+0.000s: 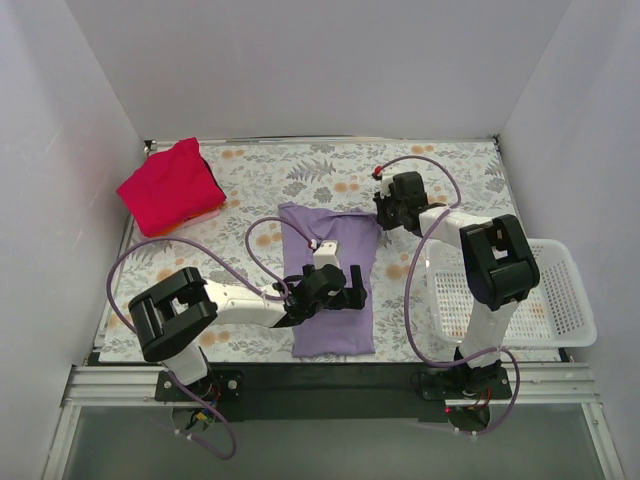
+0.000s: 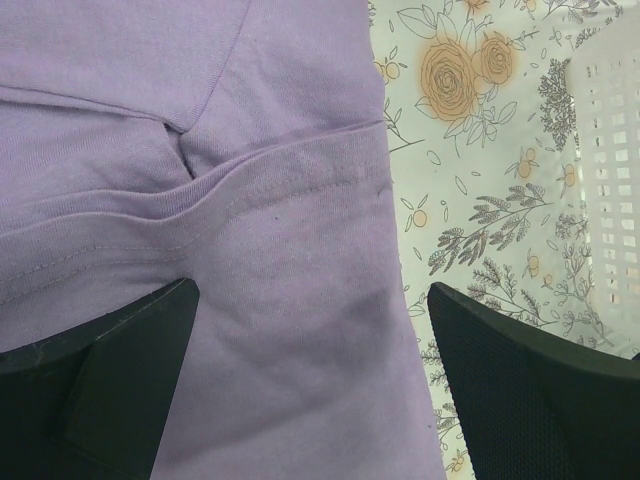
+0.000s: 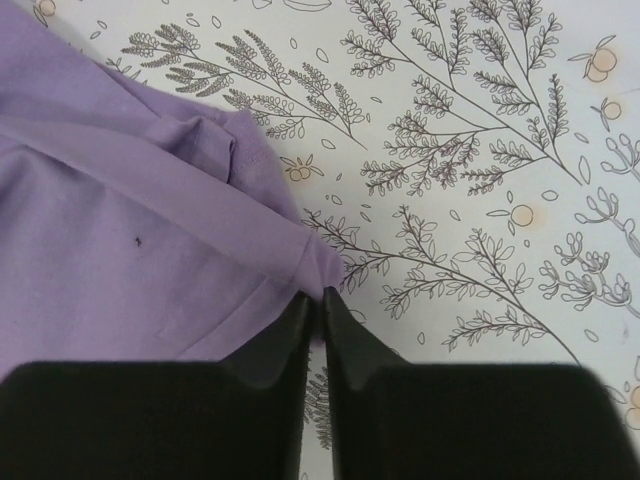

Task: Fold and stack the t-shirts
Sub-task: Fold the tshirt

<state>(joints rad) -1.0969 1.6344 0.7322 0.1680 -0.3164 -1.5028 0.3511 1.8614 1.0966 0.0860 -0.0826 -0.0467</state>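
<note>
In the top view the left gripper (image 1: 352, 285) and its wrist cover the middle of the lavender t-shirt (image 1: 335, 328), so the folds there are hidden. The tips of the right gripper (image 1: 385, 215) are also lost under its own body.

The left wrist view cuts off the lavender shirt on all sides but the right. It shows seams and a hem running across between the fingers (image 2: 120, 370) - whether that hem belongs to a sleeve or the bottom edge I cannot tell. The red t-shirt (image 1: 170, 185) is a flat, folded rectangle well away from both sets of fingers, at the far left corner of the floral table cover (image 1: 300, 170).

The lavender shirt lies as a long strip, its long axis running from the near edge of the table toward the far wall. Which end is the neck is not clear.

The left gripper's fingers stand wide apart, hanging over the shirt's right-hand edge. Cloth lies under one finger and between the two, bare floral cover under the other, and the white mesh basket (image 2: 610, 150) sits beyond that.

The right gripper's fingers (image 3: 350, 335) are pressed together on the shirt's far right corner - a peak of lavender cloth (image 3: 120, 250) is drawn up into the tips. How much cloth sits inside is hidden.
</note>
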